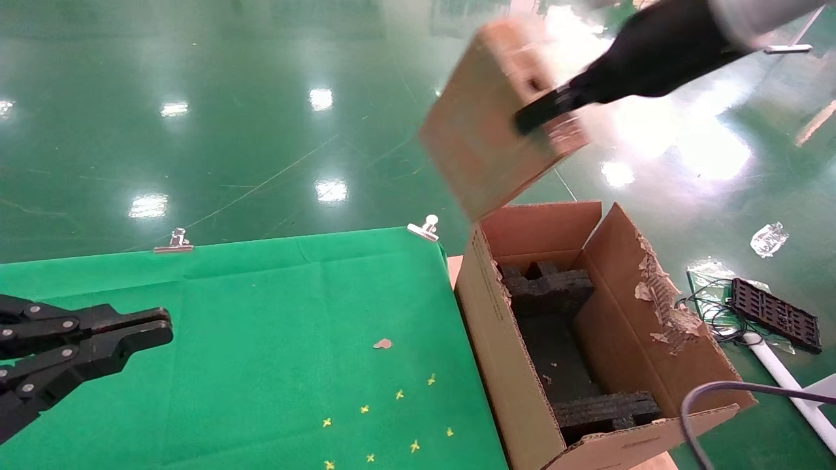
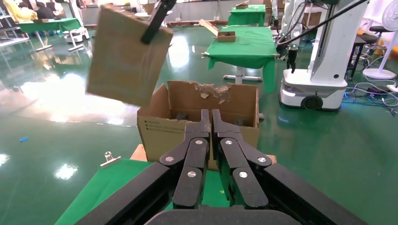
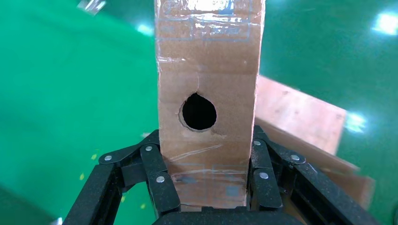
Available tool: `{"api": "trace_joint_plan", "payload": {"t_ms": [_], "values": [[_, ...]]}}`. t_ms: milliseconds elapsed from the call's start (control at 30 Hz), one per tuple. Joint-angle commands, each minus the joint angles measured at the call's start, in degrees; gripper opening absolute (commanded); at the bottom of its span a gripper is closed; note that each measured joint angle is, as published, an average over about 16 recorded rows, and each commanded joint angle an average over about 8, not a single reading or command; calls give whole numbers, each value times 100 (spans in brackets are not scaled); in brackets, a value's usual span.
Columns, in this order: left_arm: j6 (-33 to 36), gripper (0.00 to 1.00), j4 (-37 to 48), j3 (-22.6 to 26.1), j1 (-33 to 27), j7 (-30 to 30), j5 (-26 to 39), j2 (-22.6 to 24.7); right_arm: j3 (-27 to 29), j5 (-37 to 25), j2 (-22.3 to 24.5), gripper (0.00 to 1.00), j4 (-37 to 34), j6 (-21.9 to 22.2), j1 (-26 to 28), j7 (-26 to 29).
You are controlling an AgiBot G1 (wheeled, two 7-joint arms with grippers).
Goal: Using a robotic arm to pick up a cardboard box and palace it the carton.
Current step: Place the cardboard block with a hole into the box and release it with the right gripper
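The slim brown cardboard box [image 1: 486,124] hangs tilted in the air, above the far end of the carton [image 1: 496,352]. My right gripper [image 1: 548,108] is shut on it from the right. In the right wrist view the fingers [image 3: 155,173] clamp both broad sides of the taped box [image 3: 206,70], and its narrow face with the round hole [image 3: 199,111] shows between them. The carton stands open beside the table, flaps upright, one flap torn, with black foam blocks [image 1: 548,294] inside. My left gripper [image 1: 157,329] is shut and empty, high over the green table at the left, and seen again in the left wrist view [image 2: 210,115].
The green cloth table [image 1: 261,313] has metal clips [image 1: 424,227] on its far edge, a cardboard scrap [image 1: 383,343] and small yellow marks. Right of the carton, a black grid part [image 1: 774,313], wires and a white tube lie on the floor. A grey cable [image 1: 705,398] arcs past the carton's near corner.
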Motion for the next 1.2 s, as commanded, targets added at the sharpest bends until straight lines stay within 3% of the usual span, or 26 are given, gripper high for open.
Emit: {"api": "trace_joint_plan", "payload": {"t_ms": [33,400,433,633,700,1200], "values": [[0,0,0,1,0,0,0,0,7,-54,152,0,-191,-16,130,-29],[-2,1,0,5,-1,2,-3,-2,-444,-749,410,0,-1230,-286,28,-163],[-2,6,0,5,-1,2,-3,-2,-475,-776,398,0,-1311,-317,-29,-197],[-3,81,0,7,-2,4,-5,-3,-604,-841,291,0,-1749,-472,-435,-371],[-3,100,0,8,-2,4,-5,-3,-635,-851,246,0,-1905,-496,-578,-389],[-6,100,0,13,-3,7,-9,-5,-713,-857,-72,0,-2914,-171,-1516,-512]]}}
